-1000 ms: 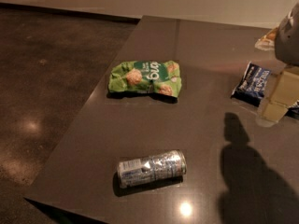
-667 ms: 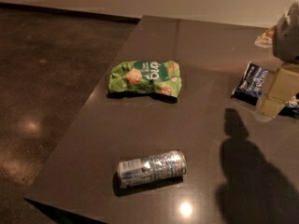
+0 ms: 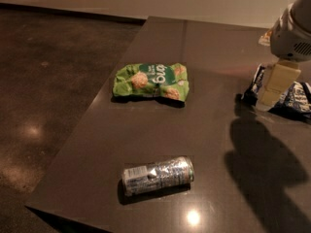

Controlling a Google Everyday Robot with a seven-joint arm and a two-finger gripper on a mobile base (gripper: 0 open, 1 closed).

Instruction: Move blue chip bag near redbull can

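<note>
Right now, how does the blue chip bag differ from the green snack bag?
Colour: the blue chip bag is dark navy with white lettering; the green snack bag is bright green. Place: the green snack bag lies mid-table; the blue chip bag lies far right, under the end effector. View: the green snack bag shows whole; the end effector hides part of the blue chip bag. Both are crumpled and lie on the table.

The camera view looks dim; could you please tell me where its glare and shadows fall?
Camera view: a bright glint on the table near its front edge, right of the redbull can, and a fainter one on the floor; camera view: a broad shadow lies on the table in front of the gripper, which hangs over the blue chip bag at the right.
</note>
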